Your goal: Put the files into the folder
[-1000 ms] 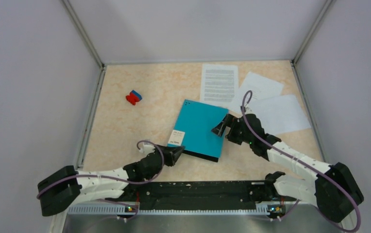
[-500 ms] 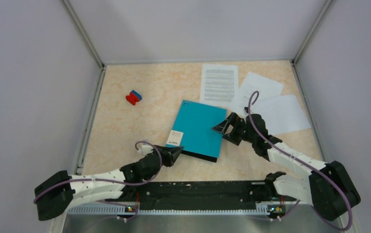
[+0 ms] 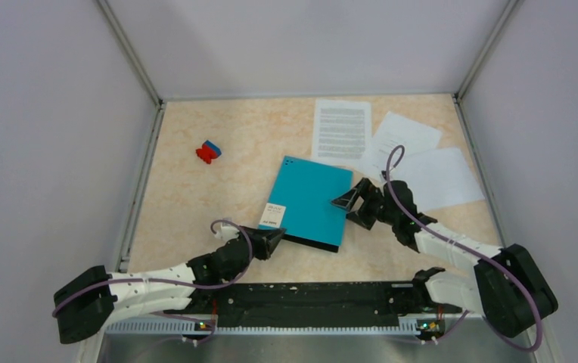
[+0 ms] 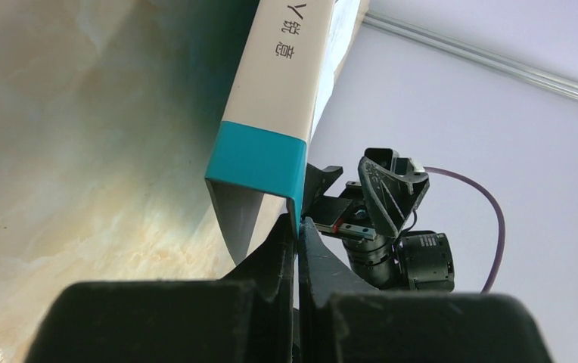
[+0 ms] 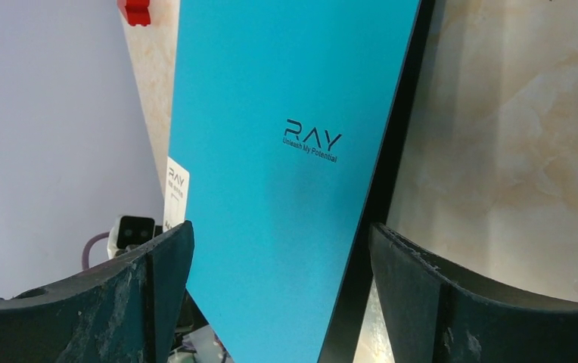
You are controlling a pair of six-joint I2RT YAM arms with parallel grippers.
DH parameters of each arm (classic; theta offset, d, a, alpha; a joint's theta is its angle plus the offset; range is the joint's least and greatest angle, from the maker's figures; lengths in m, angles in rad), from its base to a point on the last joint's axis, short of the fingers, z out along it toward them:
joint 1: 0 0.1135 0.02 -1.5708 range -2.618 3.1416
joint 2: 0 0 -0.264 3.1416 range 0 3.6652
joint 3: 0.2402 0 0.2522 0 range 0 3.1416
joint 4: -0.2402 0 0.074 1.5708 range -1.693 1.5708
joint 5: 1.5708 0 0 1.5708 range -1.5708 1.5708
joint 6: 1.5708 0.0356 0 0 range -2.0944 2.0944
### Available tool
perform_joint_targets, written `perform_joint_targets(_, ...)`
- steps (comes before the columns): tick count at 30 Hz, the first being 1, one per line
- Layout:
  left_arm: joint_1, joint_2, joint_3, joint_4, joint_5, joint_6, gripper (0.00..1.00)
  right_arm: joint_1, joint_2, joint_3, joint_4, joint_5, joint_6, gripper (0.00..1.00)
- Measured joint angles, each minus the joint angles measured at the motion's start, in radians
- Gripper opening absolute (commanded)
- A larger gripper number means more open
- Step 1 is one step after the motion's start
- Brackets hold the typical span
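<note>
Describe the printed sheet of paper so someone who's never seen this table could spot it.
On the beige marbled table, look to the far right corner, where three white sheets lie beyond the teal folder. The printed sheet is the leftmost. It alone is covered in lines of text; the middle sheet and the right sheet look nearly blank.

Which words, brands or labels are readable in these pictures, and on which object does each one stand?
"RAY": on the teal cover of the folder.
"Unleash My Potential": small print just below it, on the same cover.
"RAY": at the top of the white label at the folder's edge; the label's smaller lines are unreadable.
Printed sheet: many text lines, all too small to read.
</note>
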State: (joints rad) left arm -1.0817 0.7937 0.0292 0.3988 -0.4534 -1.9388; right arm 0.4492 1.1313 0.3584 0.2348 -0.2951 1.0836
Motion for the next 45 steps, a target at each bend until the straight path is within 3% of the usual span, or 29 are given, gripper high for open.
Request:
perform_joint_targets(6, 0.000, 0.000, 0.000, 0.000, 0.003, 0.000, 0.00, -0.001, 0.009, -0.012, 0.025, -0.003, 0.013, 0.83)
perform_joint_targets(13, 0.000, 0.000, 0.000, 0.000, 0.006, 0.000, 0.00, -0.003, 0.055, -0.019, 0.104, -0.007, 0.042, 0.71)
perform_joint_targets(16, 0.000, 0.000, 0.000, 0.000, 0.011, 0.001, 0.00, -0.005, 0.094, -0.021, 0.144, -0.008, 0.063, 0.58)
perform_joint_targets(19, 0.000, 0.000, 0.000, -0.002, 0.014, 0.001, 0.02, -0.007, 0.117, -0.029, 0.186, -0.005, 0.087, 0.33)
perform_joint_targets(20, 0.000, 0.000, 0.000, -0.003, 0.015, 0.001, 0.13, -0.008, 0.120, -0.033, 0.195, -0.002, 0.094, 0.21)
perform_joint_targets(22, 0.001, -0.003, 0.000, -0.015, 0.019, 0.004, 0.44, -0.010, 0.122, -0.039, 0.205, 0.009, 0.108, 0.00)
perform_joint_targets(23, 0.001, -0.012, 0.003, -0.038, 0.029, 0.011, 0.57, -0.011, 0.122, -0.040, 0.207, 0.010, 0.107, 0.00)
perform_joint_targets(25, -0.001, -0.038, 0.024, -0.129, 0.070, 0.037, 0.66, -0.011, 0.119, -0.036, 0.215, 0.006, 0.121, 0.00)
perform_joint_targets(32, -0.001, -0.092, 0.272, -0.551, 0.150, 0.195, 0.71, -0.011, 0.028, 0.042, 0.031, 0.019, 0.040, 0.00)
perform_joint_targets(39, 0.003, -0.088, 0.545, -0.927, 0.070, 0.451, 0.79, 0.016, -0.135, 0.216, -0.342, 0.074, -0.089, 0.00)
perform_joint_targets(42, 0.051, -0.035, 0.721, -1.075, 0.009, 0.583, 0.80, 0.082, -0.143, 0.323, -0.462, 0.117, -0.124, 0.17)
perform_joint_targets(45, 0.207, 0.031, 0.900, -1.140, -0.012, 0.752, 0.81, 0.180, -0.109, 0.436, -0.534, 0.155, -0.147, 0.35)
